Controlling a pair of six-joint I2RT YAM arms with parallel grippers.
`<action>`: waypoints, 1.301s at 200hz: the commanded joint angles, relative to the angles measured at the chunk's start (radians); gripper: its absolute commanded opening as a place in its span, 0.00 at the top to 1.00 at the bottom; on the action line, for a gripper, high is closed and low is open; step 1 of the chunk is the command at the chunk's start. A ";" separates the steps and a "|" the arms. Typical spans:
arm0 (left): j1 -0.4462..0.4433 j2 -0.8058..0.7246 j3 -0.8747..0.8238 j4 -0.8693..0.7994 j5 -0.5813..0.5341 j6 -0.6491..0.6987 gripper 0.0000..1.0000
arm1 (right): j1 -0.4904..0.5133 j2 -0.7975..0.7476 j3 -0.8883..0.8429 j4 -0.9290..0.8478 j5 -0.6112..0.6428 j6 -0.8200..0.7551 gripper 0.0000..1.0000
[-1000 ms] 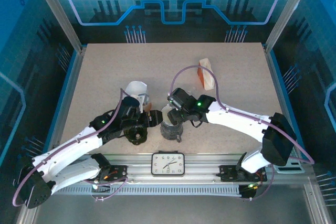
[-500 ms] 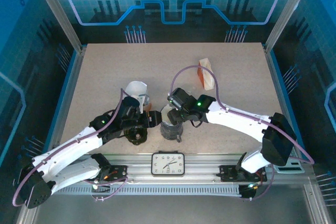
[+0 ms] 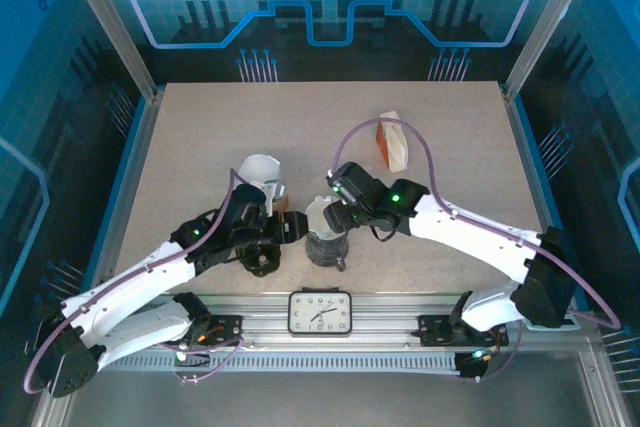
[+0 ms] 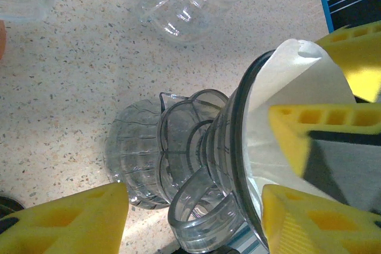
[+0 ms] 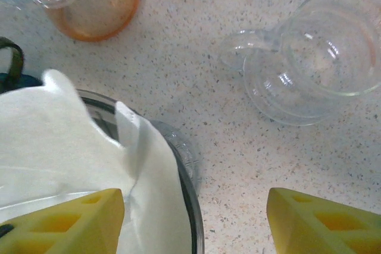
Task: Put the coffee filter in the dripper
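Between the spread fingers of my left gripper (image 4: 195, 193) stands the glass dripper (image 4: 196, 165); whether they squeeze it I cannot tell. Its white coffee filter (image 4: 286, 87) sits inside, crumpled above the rim. My right gripper (image 5: 195, 197) hovers over it, jaws apart. Farther across the bench (image 5: 196, 87) stand a glass pitcher (image 5: 315, 57) and an orange dish (image 5: 95, 4).
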 commanded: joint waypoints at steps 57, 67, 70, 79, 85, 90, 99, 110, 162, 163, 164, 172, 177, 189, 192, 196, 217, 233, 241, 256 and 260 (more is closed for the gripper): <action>0.005 0.017 -0.005 -0.011 0.025 0.001 0.38 | -0.023 -0.153 -0.052 -0.032 0.038 0.045 0.37; 0.005 0.017 -0.005 -0.012 0.023 0.001 0.38 | -0.025 -0.163 -0.060 -0.029 0.032 0.048 0.38; 0.004 0.017 -0.005 -0.011 0.023 0.000 0.38 | -0.025 -0.164 -0.061 -0.028 0.032 0.048 0.39; 0.005 0.016 -0.006 -0.010 0.022 -0.001 0.38 | -0.025 -0.167 -0.065 -0.027 0.030 0.048 0.41; 0.004 0.017 -0.006 -0.008 0.022 -0.001 0.38 | -0.025 -0.168 -0.066 -0.027 0.030 0.047 0.43; 0.004 0.017 -0.007 -0.009 0.021 -0.002 0.38 | -0.025 -0.168 -0.068 -0.022 0.029 0.045 0.44; 0.004 0.018 -0.007 -0.008 0.021 -0.001 0.38 | -0.025 -0.169 -0.070 -0.014 0.021 0.040 0.47; 0.004 0.020 -0.005 -0.009 0.020 -0.001 0.38 | -0.026 -0.169 -0.074 -0.001 0.007 0.034 0.52; 0.004 0.024 -0.004 -0.010 0.016 -0.001 0.37 | -0.019 -0.143 -0.079 0.011 -0.022 0.021 0.74; 0.005 0.024 -0.004 -0.010 0.015 0.000 0.37 | -0.019 -0.143 -0.079 0.011 -0.022 0.021 0.74; 0.005 0.023 -0.005 -0.010 0.015 0.000 0.37 | -0.019 -0.142 -0.079 0.011 -0.022 0.021 0.74; 0.005 0.023 -0.004 -0.009 0.015 -0.001 0.37 | -0.019 -0.137 -0.082 0.012 -0.022 0.024 0.76; 0.003 0.023 -0.004 -0.011 0.014 0.000 0.37 | -0.020 -0.135 -0.084 0.011 -0.022 0.024 0.78; 0.004 0.022 -0.005 -0.011 0.014 -0.003 0.37 | -0.019 -0.130 -0.089 0.012 -0.019 0.028 0.81; 0.004 0.022 -0.005 -0.010 0.013 -0.002 0.37 | -0.019 -0.128 -0.089 0.012 -0.021 0.028 0.81; 0.004 0.020 -0.005 -0.011 0.012 -0.002 0.37 | -0.019 -0.127 -0.089 0.013 -0.022 0.027 0.81; 0.004 0.014 -0.004 -0.017 0.007 -0.004 0.37 | -0.017 -0.120 -0.089 0.009 -0.018 0.028 0.82; 0.005 0.004 -0.002 -0.025 0.002 -0.004 0.35 | -0.017 -0.117 -0.089 0.004 -0.016 0.029 0.81; 0.004 -0.004 0.000 -0.029 -0.003 -0.003 0.33 | -0.017 -0.116 -0.089 0.002 -0.013 0.030 0.81; 0.004 -0.019 0.003 -0.035 -0.010 -0.006 0.31 | -0.017 -0.118 -0.089 0.000 -0.006 0.033 0.80; 0.004 -0.021 0.004 -0.036 -0.011 -0.006 0.30 | -0.017 -0.120 -0.089 -0.002 -0.002 0.033 0.79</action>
